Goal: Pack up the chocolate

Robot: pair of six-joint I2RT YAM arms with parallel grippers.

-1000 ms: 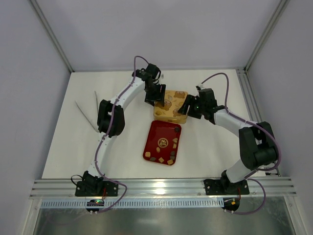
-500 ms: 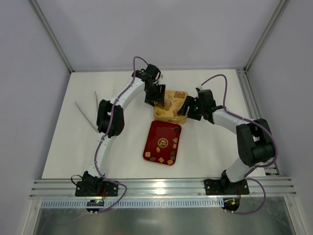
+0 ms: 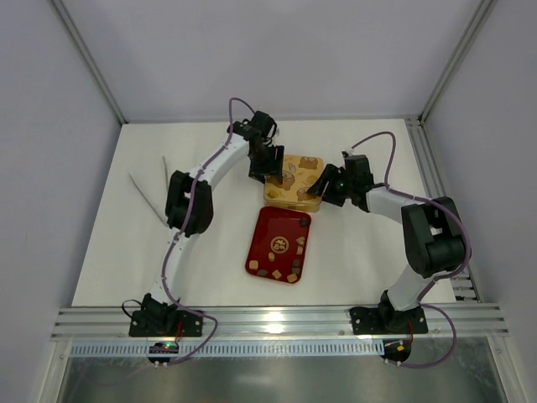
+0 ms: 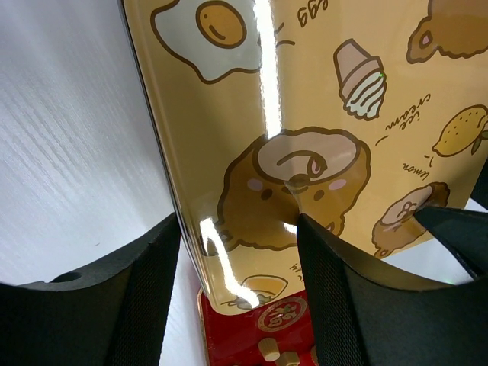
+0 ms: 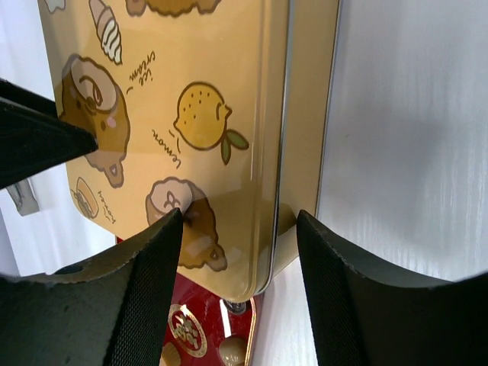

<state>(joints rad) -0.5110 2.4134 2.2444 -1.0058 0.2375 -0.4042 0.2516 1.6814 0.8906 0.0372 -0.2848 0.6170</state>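
Small tan, cream, dark-brown chocolate pieces (image 3: 293, 277) lie on red rectangular tray (image 3: 281, 227), mid-counter. Square gold printed tin (image 3: 295, 180) just behind tray, toward back edge. Over tin's left edge: left gripper (image 4: 238, 229), fingers wide apart, nothing pinched. Over right edge: right gripper (image 5: 238, 217), same.

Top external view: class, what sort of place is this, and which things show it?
Likely a robot test cell: white table walled by panels and aluminium framing, left arm and right arm bolted to a near-edge rail, plus a tray of chocolates.
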